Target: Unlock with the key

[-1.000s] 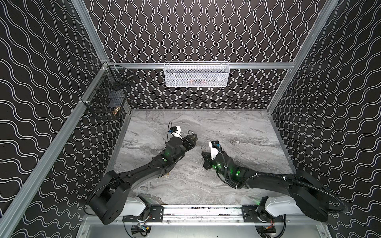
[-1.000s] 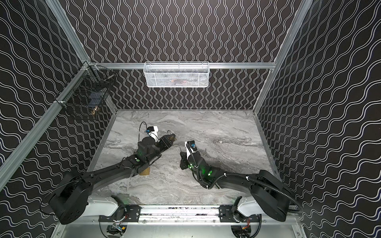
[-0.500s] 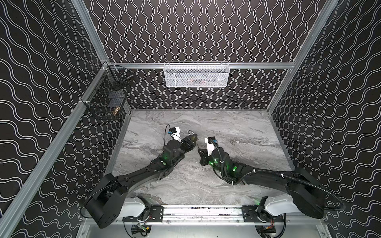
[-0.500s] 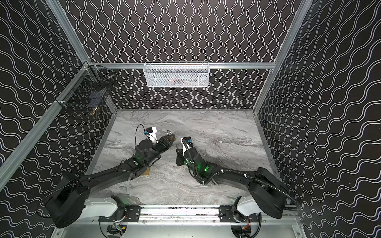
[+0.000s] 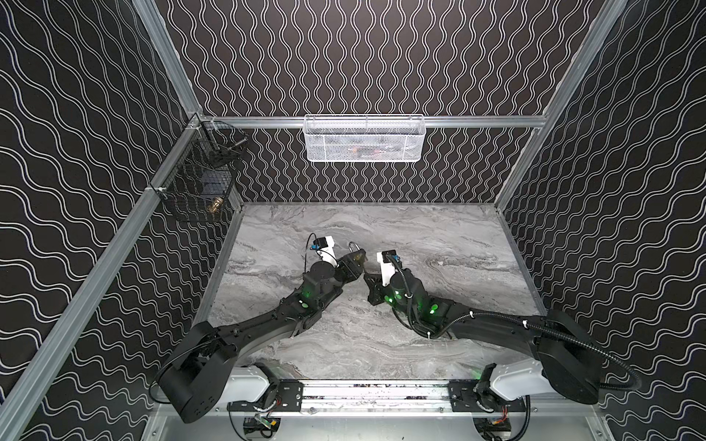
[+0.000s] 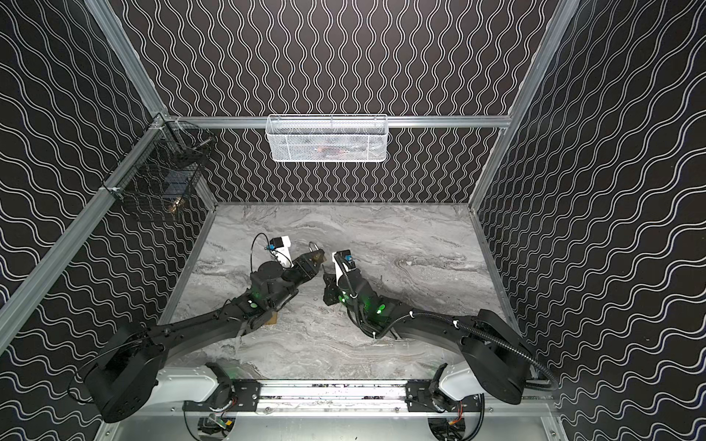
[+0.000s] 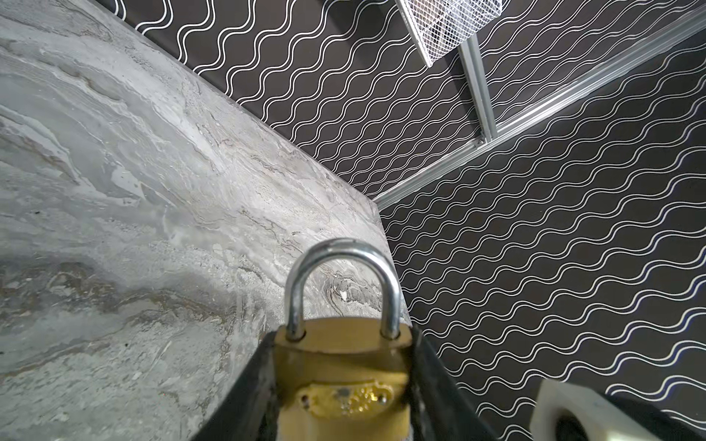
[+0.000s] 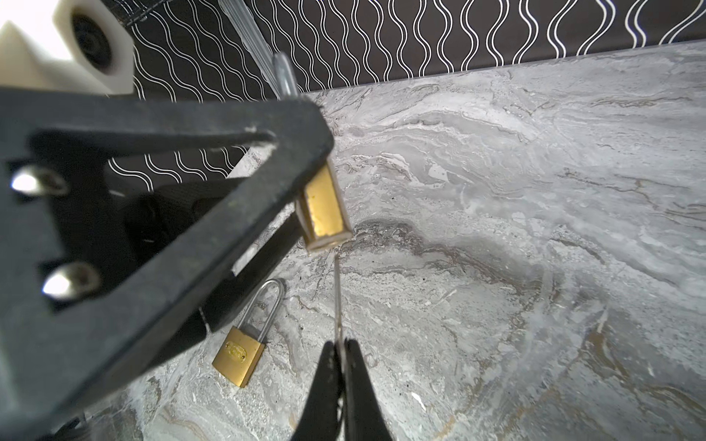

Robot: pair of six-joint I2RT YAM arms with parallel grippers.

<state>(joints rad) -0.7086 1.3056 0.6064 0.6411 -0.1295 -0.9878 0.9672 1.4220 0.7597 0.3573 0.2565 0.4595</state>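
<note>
— Grey marbled table [image 5: 439,236], black walls with white wavy lines all round. Where is the padlock?

— Off the table, clamped in the left end effector [image 7: 342,343]. The padlock [image 7: 344,382] is brass, its sides pressed between the two black fingers. Its steel shackle is closed and points away from the wrist.

— And the key?

— The right end effector [image 8: 340,345] is closed on the key [image 8: 337,298], which shows edge-on as a thin strip (too thin to read any teeth). Its tip reaches the underside of the held padlock; whether it sits in the keyway I cannot tell.

— How do the arms stand?

— In both top views they meet near the middle of the table, the end effectors just beside each other, the left one slightly farther back.

— Anything else down there?

— A second padlock [image 8: 238,355], brass with a long shackle, lies flat on the table below the left arm. A white mesh basket [image 5: 363,141] hangs on the back rail, and a black wire basket [image 5: 198,179] on the left rail.
</note>
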